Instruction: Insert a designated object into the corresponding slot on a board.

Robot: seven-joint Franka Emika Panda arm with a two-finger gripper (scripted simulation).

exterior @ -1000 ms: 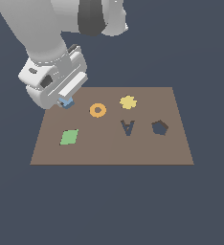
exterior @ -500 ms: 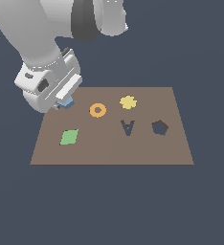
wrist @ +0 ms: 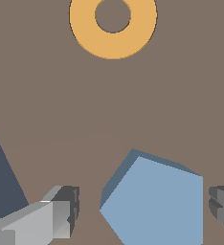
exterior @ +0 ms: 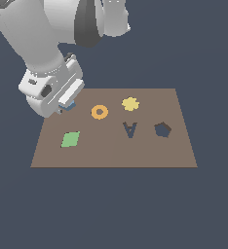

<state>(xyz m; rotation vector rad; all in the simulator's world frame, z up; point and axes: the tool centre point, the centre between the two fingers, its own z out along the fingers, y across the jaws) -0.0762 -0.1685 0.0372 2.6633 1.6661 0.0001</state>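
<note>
The flat brown rectangular board (exterior: pixel 114 146) lies unchanged, its dark pentagon-shaped slot (exterior: pixel 162 130) empty toward the exterior view's right. The grey gripper (wrist: pixel 142 210) has sunk lower over the past second, its fingers (wrist: pixel 61 210) spread wide and released, straddling the small light-blue pentagon block (wrist: pixel 154 201) with gaps on both sides. The block sits on the board near the orange ring (exterior: pixel 100 112), so closing looks next.

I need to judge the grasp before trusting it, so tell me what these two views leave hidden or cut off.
- Blue pentagon block: the wrist view's edge cuts its near part; in the exterior view the hand covers nearly all of it.
- Fingers: gaps show on both sides of the block, but the frame edge crops both fingers.
- Whether the block rests on the board or is lifted: the gaps in the wrist view show it resting on the board.
- Pentagon slot: outside the wrist view.
</note>
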